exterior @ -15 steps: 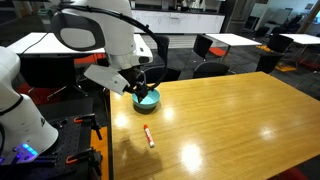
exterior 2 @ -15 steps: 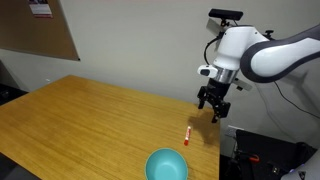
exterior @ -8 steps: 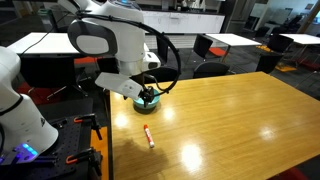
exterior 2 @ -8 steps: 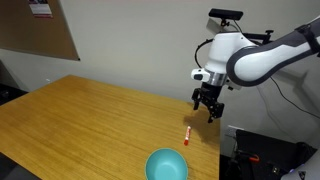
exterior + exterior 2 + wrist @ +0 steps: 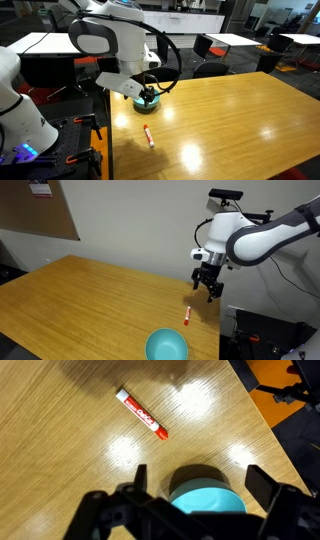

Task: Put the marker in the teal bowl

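In an exterior view my gripper hangs before the teal bowl; the marker lies on the table, apart from both. In an exterior view the marker sits between gripper and bowl. In the wrist view my fingers are spread, empty; the marker lies diagonally ahead.

1. The table has a glossy light-brown wooden top, and bright patches of glare lie across it.
2. The marker lies flat on the wood, near one edge of the top.
3. The teal bowl stands upright on the same top, near the marker but not touching it.
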Tool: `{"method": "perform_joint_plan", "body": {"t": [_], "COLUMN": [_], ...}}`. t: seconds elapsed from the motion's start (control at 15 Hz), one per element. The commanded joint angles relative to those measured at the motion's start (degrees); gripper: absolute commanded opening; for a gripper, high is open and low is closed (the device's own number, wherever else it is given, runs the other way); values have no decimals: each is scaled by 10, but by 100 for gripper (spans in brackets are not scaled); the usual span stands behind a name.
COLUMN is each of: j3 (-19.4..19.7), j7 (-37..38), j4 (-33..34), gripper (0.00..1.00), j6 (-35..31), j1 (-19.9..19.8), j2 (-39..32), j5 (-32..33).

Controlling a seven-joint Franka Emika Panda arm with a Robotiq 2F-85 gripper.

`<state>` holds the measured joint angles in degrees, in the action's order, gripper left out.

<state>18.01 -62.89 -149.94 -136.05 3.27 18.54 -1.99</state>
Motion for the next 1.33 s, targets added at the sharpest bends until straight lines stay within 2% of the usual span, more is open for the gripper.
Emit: {"method": "perform_joint_plan", "body": {"t": [0.0, 0.33, 0.73, 0.93, 1.27], "j3": [-19, -22, -64, -66, -50], "j7": [-6, -6, 15, -3, -97], "j4": [1, 1, -10, -13, -18], "gripper": [100, 100, 100, 100, 100], "j6": [2, -2, -24, -30, -28], "j1": [-18, -16, -42, -52, -51], "j2": [-1, -3, 7, 8, 1], "j5": [-8, -10, 54, 88, 118]}}
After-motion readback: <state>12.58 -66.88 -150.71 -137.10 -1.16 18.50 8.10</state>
